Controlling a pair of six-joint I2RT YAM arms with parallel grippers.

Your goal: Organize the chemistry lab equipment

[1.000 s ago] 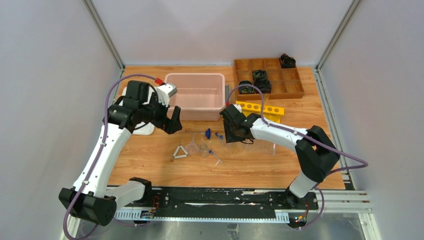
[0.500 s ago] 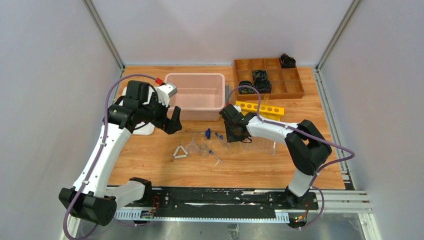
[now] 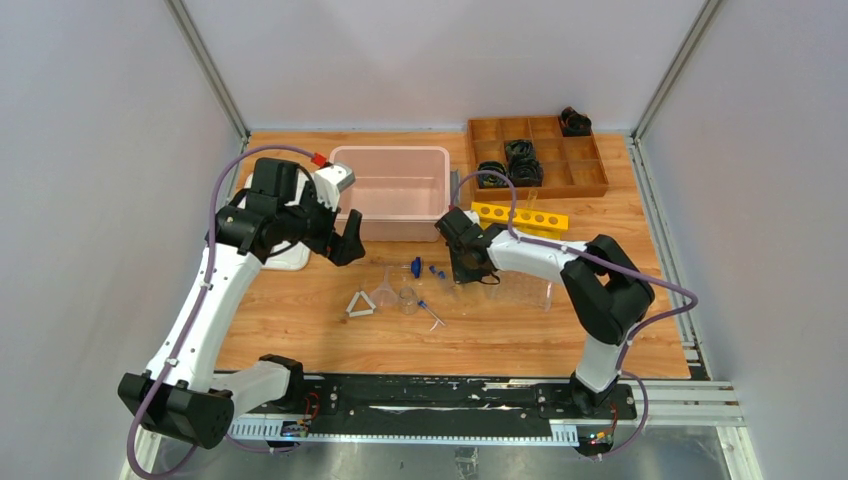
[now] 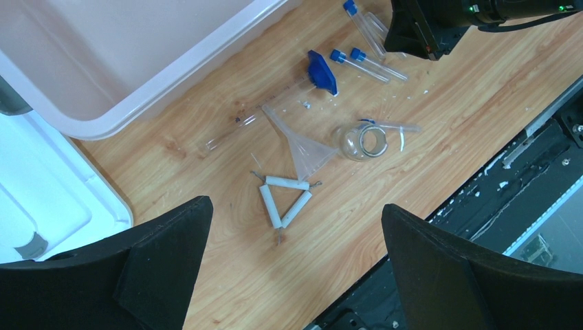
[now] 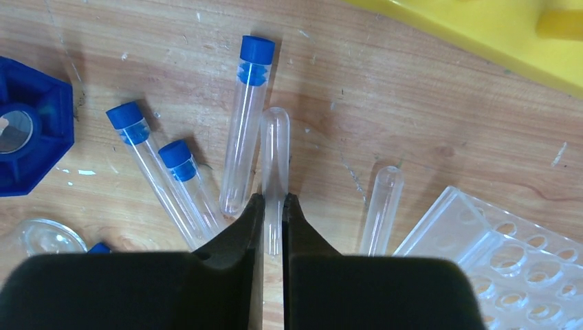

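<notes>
Right wrist view: the right claw [image 5: 273,206] is clamped on a bare tube [image 5: 275,144], with one finger on each side near its 6 o'clock end. This tube lies flat on the table [image 5: 426,110]. Its long axis runs 12 to 6 o'clock, rounded end at 12.

Neighbours, read from the claw:
- One capped tube [image 5: 244,130] lies just beside the bare tube at 9 o'clock, cap toward 12.
- A capped pair [image 5: 165,179] lies farther out toward 9 o'clock.
- A second bare tube [image 5: 381,206] lies at 3 o'clock, apart from the claw.
- The clear rack [image 5: 505,251] sits near, at 4 o'clock, wells facing up.

Top external view: the left claw [image 3: 347,242] hangs with its jaws wide apart and grips nothing, at 9 o'clock of the loose items. The funnel [image 3: 384,290], jar [image 3: 407,298] and triangle [image 3: 361,304] lie between the two claws.

Step in hand, as judged: picking up the bare tube for the rack. The coming move turns on two facts. The rack lies toward 4 o'clock from the claw, and the tube's axis is flat while the wells need it upright. Expect a lift, a wrist rotation to bring the rounded end down, then a short shift. The right arm is nearer the rack; the left is well apart. Risk: the lift may nudge the capped tube alongside.
</notes>
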